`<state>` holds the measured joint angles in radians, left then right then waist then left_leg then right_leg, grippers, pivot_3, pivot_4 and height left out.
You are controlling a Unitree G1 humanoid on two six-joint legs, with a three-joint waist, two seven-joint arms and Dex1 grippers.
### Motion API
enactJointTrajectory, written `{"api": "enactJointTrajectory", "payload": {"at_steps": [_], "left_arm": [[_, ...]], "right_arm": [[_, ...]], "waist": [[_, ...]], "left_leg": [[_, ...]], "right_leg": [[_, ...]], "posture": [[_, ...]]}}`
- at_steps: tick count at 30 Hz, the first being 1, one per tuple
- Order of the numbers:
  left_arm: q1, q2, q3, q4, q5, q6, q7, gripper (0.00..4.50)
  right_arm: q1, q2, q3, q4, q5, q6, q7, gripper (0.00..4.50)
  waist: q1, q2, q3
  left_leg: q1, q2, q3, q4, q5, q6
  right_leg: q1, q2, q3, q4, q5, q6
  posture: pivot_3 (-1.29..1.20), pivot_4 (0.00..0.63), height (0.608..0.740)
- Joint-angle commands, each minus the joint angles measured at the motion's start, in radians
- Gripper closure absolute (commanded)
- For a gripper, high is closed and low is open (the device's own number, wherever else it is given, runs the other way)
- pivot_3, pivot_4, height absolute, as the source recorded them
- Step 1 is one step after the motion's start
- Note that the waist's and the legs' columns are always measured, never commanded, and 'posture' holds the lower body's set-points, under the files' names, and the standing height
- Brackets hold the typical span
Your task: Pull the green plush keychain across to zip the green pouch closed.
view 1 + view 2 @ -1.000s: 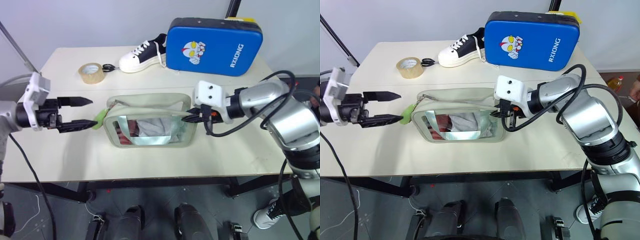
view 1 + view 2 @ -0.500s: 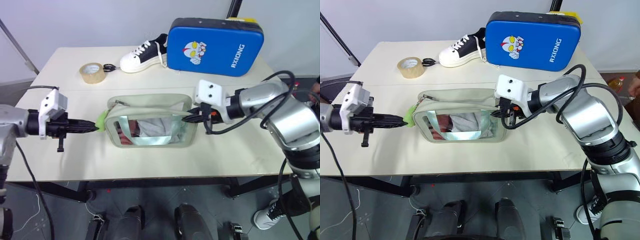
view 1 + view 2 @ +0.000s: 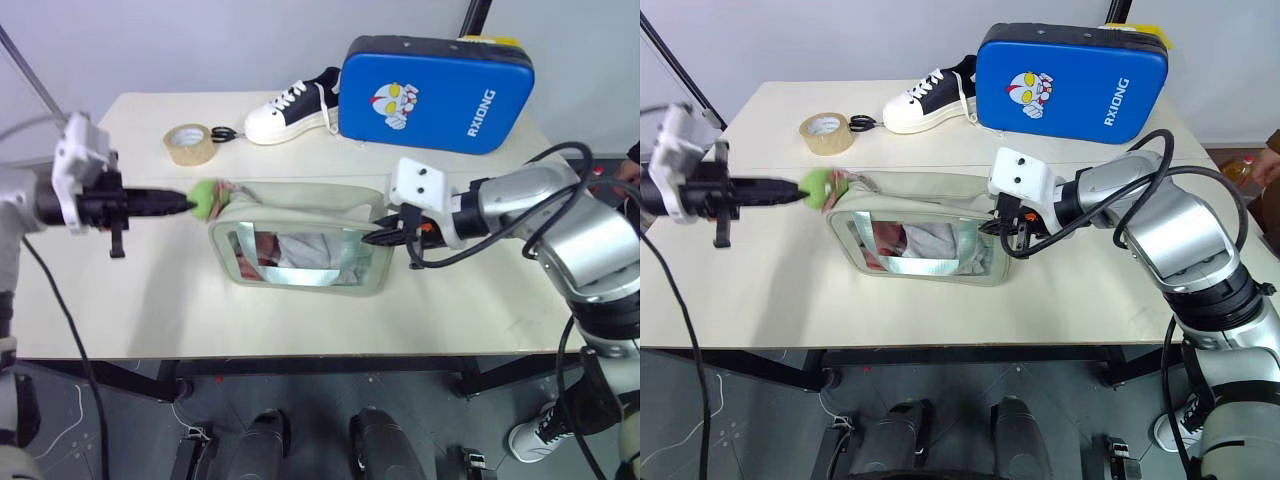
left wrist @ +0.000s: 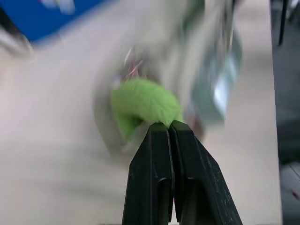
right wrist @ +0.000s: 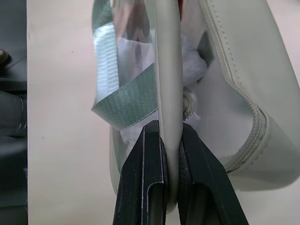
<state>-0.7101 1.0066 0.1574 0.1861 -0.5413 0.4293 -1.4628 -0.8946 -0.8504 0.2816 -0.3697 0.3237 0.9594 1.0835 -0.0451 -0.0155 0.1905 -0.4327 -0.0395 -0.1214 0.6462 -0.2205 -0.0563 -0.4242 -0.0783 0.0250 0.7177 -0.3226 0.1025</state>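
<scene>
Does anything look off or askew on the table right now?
Only the green pouch: its left end is lifted and skewed, tugged by the left claw, shut on the green plush keychain, while the right claw pinches its right edge. Its zipper gapes open. The shoe, tape roll and blue case sit normally.

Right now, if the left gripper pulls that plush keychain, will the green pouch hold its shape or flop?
Likely floppy: the green pouch has soft, sagging walls. It probably slides little, since the right gripper pinches its rim. The plush keychain looks light and squashy.

Beige table (image 3: 120,300) on dark frame — grey wall (image 3: 200,40) behind, dark floor (image 3: 120,430) w/ cables.
</scene>
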Motion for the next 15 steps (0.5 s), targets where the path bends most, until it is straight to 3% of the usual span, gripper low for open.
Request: {"api": "enactJointTrajectory", "payload": {"at_steps": [1, 11, 14, 15], "left_arm": [[-0.015, -0.036, -0.01, -0.056, -0.036, 0.023, -0.004, 4.48], [-0.08, -0.153, -0.12, -0.069, 0.005, 0.038, 0.016, 4.48], [-0.111, -0.153, -0.126, -0.044, 0.005, 0.081, 0.028, 3.57], [-0.12, -0.151, -0.121, -0.037, 0.0, 0.094, 0.029, 3.09]], "right_arm": [[-0.018, -0.003, -0.036, -0.031, 0.014, -0.002, -0.013, 4.5], [-0.001, -0.011, -0.044, -0.05, 0.03, 0.011, -0.036, 4.5], [0.005, -0.013, -0.05, -0.059, 0.033, 0.021, -0.047, 4.5], [0.007, -0.014, -0.052, -0.062, 0.035, 0.025, -0.051, 4.5]], "waist": [[0.0, 0.0, 0.0], [0.0, 0.0, 0.0], [0.0, 0.0, 0.0], [-0.001, 0.0, 0.0]], "left_leg": [[0.0, 0.0, 0.0, 0.0, 0.0, 0.0], [0.0, 0.0, 0.0, 0.0, 0.0, 0.0], [0.0, 0.0, 0.0, 0.0, 0.0, 0.0], [0.0, 0.0, 0.0, 0.0, 0.0, 0.0]], "right_leg": [[0.0, 0.0, 0.0, 0.0, 0.0, 0.0], [0.0, 0.001, 0.0, 0.0, 0.0, 0.0], [0.0, 0.001, 0.0, 0.0, 0.0, 0.0], [0.0, 0.001, 0.0, 0.0, 0.0, 0.0]], "posture": [[0.0, 0.15, 0.695], [0.0, 0.15, 0.695], [0.0, 0.15, 0.695], [0.0, 0.15, 0.695]]}}
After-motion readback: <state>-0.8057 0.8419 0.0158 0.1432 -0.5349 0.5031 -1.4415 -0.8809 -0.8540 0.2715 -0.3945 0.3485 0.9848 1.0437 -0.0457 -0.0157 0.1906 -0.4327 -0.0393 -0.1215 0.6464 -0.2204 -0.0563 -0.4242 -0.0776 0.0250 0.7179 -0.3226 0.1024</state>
